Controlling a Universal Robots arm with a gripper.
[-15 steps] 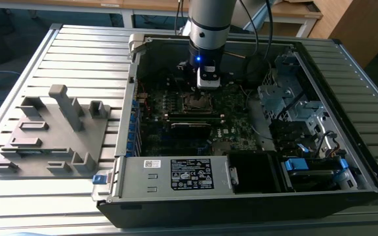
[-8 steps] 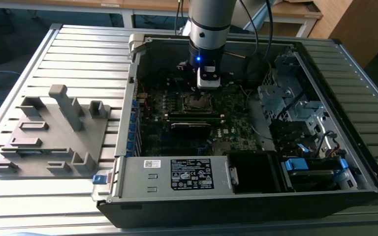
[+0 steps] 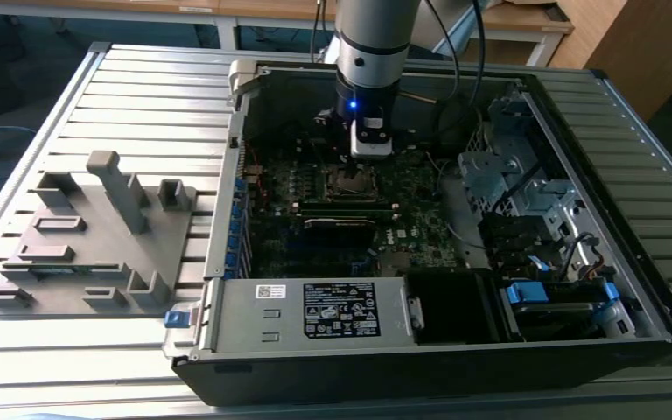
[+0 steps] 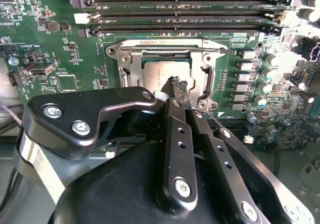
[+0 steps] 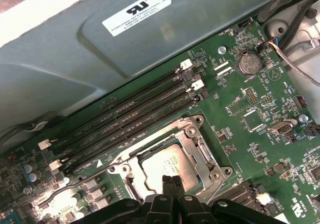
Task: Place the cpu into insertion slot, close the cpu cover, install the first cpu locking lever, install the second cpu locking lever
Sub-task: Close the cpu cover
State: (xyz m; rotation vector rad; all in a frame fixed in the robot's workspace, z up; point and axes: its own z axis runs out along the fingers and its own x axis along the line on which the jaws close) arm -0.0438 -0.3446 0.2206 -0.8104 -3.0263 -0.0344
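Though square, cpu (image 4: 159,71) flat beneath cpu cover (image 4: 130,71)

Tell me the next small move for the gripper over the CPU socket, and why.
Probably slide the shut gripper from over the cpu toward the thin locking lever on the side facing the memory slots. The cpu is seated and the cpu cover lies down around it, so the lever looks like what is left. Whether it is hooked, I cannot tell.

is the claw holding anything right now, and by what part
Nothing seems held: the claw is shut empty, its tips over the cpu framed by the cpu cover.
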